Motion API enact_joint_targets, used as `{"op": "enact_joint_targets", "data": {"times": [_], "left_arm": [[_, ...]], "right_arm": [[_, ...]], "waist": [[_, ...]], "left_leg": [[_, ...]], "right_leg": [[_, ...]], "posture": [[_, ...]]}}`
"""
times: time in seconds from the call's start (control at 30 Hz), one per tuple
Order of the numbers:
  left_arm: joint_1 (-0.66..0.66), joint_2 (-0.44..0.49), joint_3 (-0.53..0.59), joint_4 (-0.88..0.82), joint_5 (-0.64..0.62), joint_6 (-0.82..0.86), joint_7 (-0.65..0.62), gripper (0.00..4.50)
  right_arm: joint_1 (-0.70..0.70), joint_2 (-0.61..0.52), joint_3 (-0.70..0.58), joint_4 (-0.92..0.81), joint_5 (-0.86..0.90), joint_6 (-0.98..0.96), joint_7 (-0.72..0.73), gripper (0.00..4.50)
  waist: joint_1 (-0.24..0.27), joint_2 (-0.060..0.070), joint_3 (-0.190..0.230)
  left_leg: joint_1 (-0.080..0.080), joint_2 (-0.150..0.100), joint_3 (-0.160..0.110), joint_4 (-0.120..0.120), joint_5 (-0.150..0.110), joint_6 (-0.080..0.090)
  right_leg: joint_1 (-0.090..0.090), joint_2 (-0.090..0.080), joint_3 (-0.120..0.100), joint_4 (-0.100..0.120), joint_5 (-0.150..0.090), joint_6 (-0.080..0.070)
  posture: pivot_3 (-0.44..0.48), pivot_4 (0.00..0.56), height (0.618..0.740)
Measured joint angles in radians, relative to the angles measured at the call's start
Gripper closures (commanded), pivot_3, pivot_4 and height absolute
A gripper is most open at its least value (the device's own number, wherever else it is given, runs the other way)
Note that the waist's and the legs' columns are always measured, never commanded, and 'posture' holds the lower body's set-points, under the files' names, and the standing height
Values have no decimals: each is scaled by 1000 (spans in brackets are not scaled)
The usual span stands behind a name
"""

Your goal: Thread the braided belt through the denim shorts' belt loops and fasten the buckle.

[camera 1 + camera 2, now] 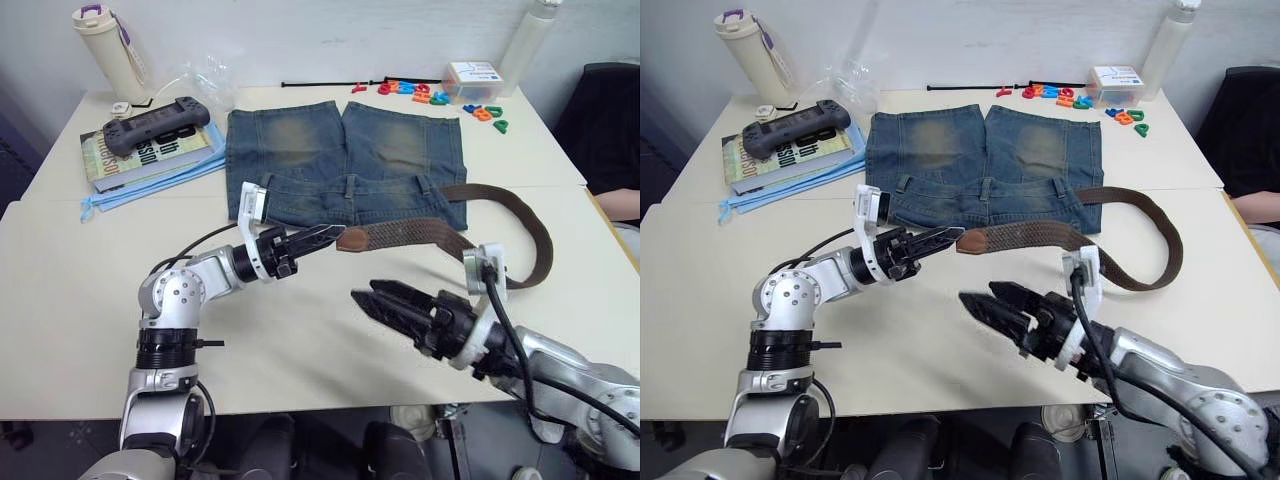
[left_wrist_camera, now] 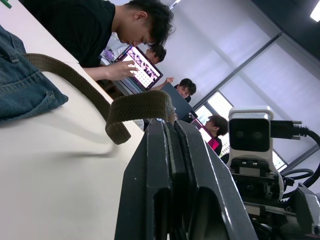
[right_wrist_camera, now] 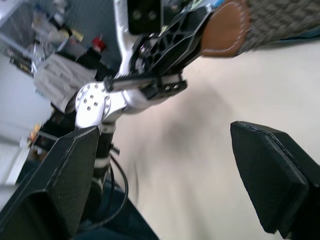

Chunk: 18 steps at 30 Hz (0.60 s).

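The braided belt (image 1: pixel 455 235) curves across the table just below the denim shorts (image 1: pixel 345 165). My left gripper (image 1: pixel 330 235) pinches its tan tip (image 1: pixel 353 238). My right gripper (image 1: pixel 365 297) hovers nearby, spread wide and holding nothing.

Cream table (image 1: pixel 90 330) against a white wall (image 1: pixel 330 30), large windows (image 2: pixel 260 70) elsewhere in the room.

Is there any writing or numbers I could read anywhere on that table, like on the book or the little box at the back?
Nothing reads in full.
Book: large dark letters on the cover, half hidden under the black game controller; not legible.
Small white box: a blue label, too small to read.
Coloured plastic pieces: look like toy letters or numbers, too jumbled to tell.
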<state>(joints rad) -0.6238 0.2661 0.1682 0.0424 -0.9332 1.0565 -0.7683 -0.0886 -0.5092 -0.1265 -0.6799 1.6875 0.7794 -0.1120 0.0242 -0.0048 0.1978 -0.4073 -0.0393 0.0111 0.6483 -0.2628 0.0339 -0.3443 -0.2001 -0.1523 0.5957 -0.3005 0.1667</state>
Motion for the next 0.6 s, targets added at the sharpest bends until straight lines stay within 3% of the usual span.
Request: {"op": "enact_joint_targets", "data": {"times": [0.17,0.33,0.43,0.6], "left_arm": [[0,4,3,-5,-12,12,10,4500],[0,4,8,-34,-26,18,25,4500],[0,4,9,-35,-35,24,35,4500],[0,6,10,-36,-45,25,44,4500]], "right_arm": [[-36,122,-3,93,-46,-130,-61,50],[-40,160,-18,100,-47,-193,-71,50],[-40,160,-21,100,-47,-196,-73,808],[-50,160,-27,100,-47,-210,-77,3096]], "waist": [[1,0,0],[0,0,0],[0,0,0],[0,0,0]], "left_leg": [[0,0,1,-1,0,0],[0,1,2,-1,0,0],[0,1,4,-1,0,0],[-1,1,11,-2,0,0]], "right_leg": [[-2,0,2,1,0,0],[-3,1,3,1,0,0],[-5,1,5,3,0,0],[-13,1,13,8,0,0]], "posture": [[0,150,703],[0,150,703],[0,150,703],[0,150,703]]}}
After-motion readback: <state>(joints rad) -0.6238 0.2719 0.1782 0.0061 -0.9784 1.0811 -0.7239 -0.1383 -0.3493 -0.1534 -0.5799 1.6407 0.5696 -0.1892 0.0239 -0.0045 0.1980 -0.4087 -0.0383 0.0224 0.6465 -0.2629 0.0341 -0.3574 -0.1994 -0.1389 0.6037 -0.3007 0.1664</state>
